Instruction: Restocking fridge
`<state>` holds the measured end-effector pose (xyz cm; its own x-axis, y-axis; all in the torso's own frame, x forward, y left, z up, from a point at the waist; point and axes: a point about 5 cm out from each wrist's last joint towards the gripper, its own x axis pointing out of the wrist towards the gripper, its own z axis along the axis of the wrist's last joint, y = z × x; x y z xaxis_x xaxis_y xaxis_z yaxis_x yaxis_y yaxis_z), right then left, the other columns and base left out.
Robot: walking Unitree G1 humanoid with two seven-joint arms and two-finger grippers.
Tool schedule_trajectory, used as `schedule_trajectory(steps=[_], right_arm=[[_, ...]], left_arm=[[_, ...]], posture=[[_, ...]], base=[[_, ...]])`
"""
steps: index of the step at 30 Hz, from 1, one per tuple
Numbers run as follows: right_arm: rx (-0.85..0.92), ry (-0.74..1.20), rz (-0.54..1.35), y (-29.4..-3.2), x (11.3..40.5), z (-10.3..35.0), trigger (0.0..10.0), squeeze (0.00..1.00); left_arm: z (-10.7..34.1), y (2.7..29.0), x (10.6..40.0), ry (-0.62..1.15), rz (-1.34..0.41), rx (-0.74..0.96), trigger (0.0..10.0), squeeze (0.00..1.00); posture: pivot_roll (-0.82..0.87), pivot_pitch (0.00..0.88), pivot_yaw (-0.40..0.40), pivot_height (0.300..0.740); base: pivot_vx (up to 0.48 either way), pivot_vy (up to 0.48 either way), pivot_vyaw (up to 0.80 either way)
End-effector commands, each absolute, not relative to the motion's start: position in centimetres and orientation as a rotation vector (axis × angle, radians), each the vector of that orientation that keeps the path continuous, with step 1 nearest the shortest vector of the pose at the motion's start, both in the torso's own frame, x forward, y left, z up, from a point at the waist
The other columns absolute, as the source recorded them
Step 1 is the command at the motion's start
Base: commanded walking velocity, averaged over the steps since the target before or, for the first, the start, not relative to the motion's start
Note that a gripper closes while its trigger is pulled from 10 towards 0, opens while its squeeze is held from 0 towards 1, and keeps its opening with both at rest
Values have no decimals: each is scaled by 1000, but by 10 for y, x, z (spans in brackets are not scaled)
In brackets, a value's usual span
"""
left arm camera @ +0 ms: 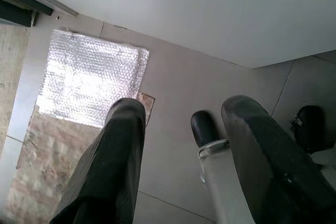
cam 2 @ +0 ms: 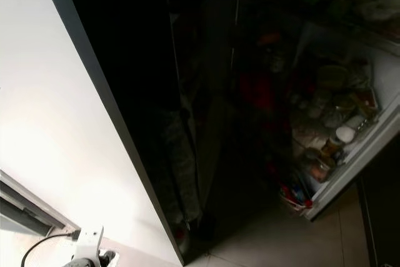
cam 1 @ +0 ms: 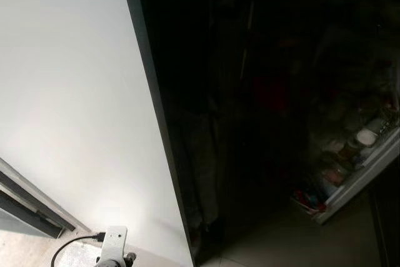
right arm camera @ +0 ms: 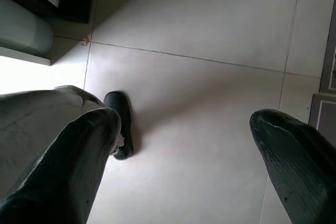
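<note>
Lowest in the head view, the left arm's wrist (cam 1: 112, 248) is moving beside the fridge's white door (cam 1: 75, 92); its left gripper (left arm camera: 184, 156) points floorward, fingers spread, holding nothing. Right of that door, the dark fridge interior's door shelf (cam 2: 350, 154) carries jars. The right gripper (right arm camera: 184, 171) likewise gapes empty, suggesting stock is unfetched.

The fridge door (cam 1: 69, 110) is smooth, matt white. Beside it the floor tiles (right arm camera: 199, 19) look smooth with slight sheen; a crinkly silver foil sheet (left arm camera: 92, 80) lies there.
</note>
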<state>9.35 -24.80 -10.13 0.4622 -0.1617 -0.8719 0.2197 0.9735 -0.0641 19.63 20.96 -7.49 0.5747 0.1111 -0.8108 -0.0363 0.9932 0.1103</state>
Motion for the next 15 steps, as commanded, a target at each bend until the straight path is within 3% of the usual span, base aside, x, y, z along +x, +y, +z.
schedule_trajectory(steps=[1, 15], right_arm=[[67, 1067, -249, -249, 90, -102, 10000, 0], [69, 1048, -279, -250, 91, -101, 10000, 0]], left_arm=[[-77, 211, 191, 977, 80, 96, 10000, 0], [-77, 212, 191, 978, 80, 97, 10000, 0]], posture=[[-223, 11, 54, 740], [-226, 19, 54, 740]], base=[[0, -292, 0], [0, -293, 0]])
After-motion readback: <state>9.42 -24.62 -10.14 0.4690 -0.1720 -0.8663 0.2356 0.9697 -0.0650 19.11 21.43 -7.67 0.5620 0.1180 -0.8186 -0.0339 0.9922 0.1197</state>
